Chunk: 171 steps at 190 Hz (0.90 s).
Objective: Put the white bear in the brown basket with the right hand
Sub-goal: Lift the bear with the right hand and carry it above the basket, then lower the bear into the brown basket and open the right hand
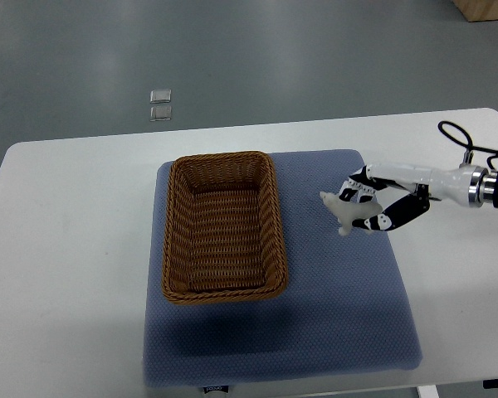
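One hand is at work: the right hand [373,203] reaches in from the side with its fingers [354,189] curled around the white bear [346,214], holding it above the blue mat [340,307]. I'd judge this the carrying step, bear gripped but not yet delivered. Off beyond the fingertips, well apart from them, sits the brown basket [176,249], with nothing in it. Next the hand should travel over its rim, then loosen.
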Available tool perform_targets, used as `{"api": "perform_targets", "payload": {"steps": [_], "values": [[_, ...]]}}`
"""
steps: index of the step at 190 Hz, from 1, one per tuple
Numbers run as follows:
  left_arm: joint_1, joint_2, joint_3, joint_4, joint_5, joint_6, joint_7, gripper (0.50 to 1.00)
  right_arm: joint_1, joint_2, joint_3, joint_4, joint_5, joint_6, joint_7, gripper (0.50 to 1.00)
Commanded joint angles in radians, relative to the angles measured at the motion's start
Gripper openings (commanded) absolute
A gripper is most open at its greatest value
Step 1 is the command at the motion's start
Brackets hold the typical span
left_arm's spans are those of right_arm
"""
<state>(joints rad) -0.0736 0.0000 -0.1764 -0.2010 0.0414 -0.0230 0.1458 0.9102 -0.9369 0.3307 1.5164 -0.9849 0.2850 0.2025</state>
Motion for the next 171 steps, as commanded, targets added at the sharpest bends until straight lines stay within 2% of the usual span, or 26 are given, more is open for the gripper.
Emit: {"api": "perform_targets", "payload": {"steps": [1, 19, 40, 54, 98, 127, 171], "values": [[0.0, 0.0, 0.0, -0.001, 0.0, -0.002, 0.0, 1.0, 0.119, -0.022, 0.036, -0.028, 0.046, 0.072, -0.026, 0.5], [0.0, 0.0, 0.002, -0.001, 0.0, 0.0, 0.0, 1.0, 0.236, -0.019, 0.034, -0.055, 0.086, 0.129, -0.069, 0.5], [0.0, 0.0, 0.002, -0.001, 0.0, -0.002, 0.0, 1.0, 0.321, -0.008, 0.027, -0.076, 0.12, 0.14, -0.089, 0.5], [0.0, 0.0, 0.002, -0.001, 0.0, -0.002, 0.0, 1.0, 0.34, 0.001, 0.024, -0.09, 0.123, 0.138, -0.097, 0.5], [0.0, 0.0, 0.002, -0.001, 0.0, -0.002, 0.0, 1.0, 0.346, 0.135, -0.032, -0.159, 0.117, 0.118, -0.11, 0.5], [0.0, 0.0, 0.003, -0.008, 0.002, -0.002, 0.0, 1.0, 0.355, 0.276, -0.076, -0.225, 0.12, 0.072, -0.11, 0.5], [0.0, 0.0, 0.003, -0.003, 0.0, -0.002, 0.0, 1.0, 0.354, 0.581, -0.137, -0.467, 0.107, 0.034, -0.11, 0.5]]}}
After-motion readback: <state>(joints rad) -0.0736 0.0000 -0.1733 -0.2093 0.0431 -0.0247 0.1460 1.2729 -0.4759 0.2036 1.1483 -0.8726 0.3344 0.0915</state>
